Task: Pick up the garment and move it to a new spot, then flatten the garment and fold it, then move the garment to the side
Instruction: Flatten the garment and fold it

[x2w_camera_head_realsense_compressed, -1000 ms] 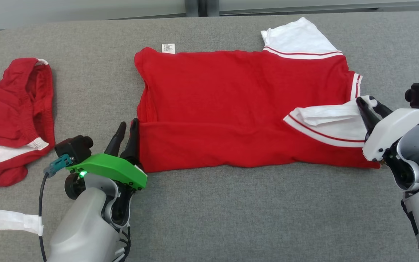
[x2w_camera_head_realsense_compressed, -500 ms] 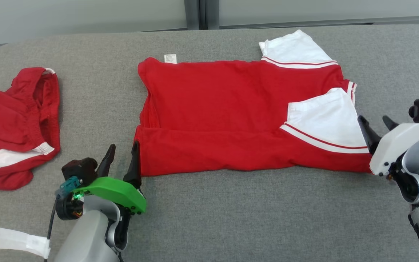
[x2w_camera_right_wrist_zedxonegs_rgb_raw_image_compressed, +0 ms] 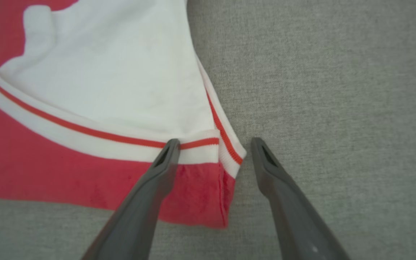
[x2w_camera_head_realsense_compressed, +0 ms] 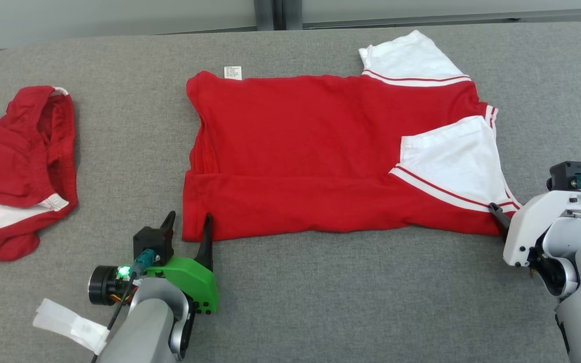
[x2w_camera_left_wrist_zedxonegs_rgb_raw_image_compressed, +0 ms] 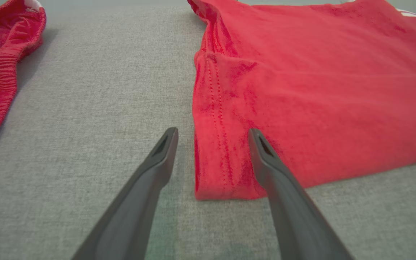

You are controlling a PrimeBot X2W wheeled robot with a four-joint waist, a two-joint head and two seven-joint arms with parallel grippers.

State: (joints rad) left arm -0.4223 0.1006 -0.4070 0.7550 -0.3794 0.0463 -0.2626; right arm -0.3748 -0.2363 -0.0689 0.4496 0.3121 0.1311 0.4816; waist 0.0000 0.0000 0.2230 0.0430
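- The left fingers (x2w_camera_left_wrist_zedxonegs_rgb_raw_image_compressed: pixel 159 168) are standing wide apart, holding nothing, and are straddling a corner of the garment (x2w_camera_head_realsense_compressed: pixel 310 151). One finger is sitting over the red cloth, the other over bare counter (x2w_camera_head_realsense_compressed: pixel 346 302) just beside the hem.
- The right fingers (x2w_camera_right_wrist_zedxonegs_rgb_raw_image_compressed: pixel 163 166) are likewise spreading wide and gripping nothing. The corner where the white sleeve (x2w_camera_right_wrist_zedxonegs_rgb_raw_image_compressed: pixel 114 83) meets the red hem is sitting between their tips, with one tip over the striped cuff and the other over bare counter.
- The garment is lying flat between the two pairs of fingers and stretching away ahead of both, its nearest strip folded over the body.
- A second red garment (x2w_camera_head_realsense_compressed: pixel 13 166) is lying crumpled well off to the outer side of the left fingers, apart from the first.
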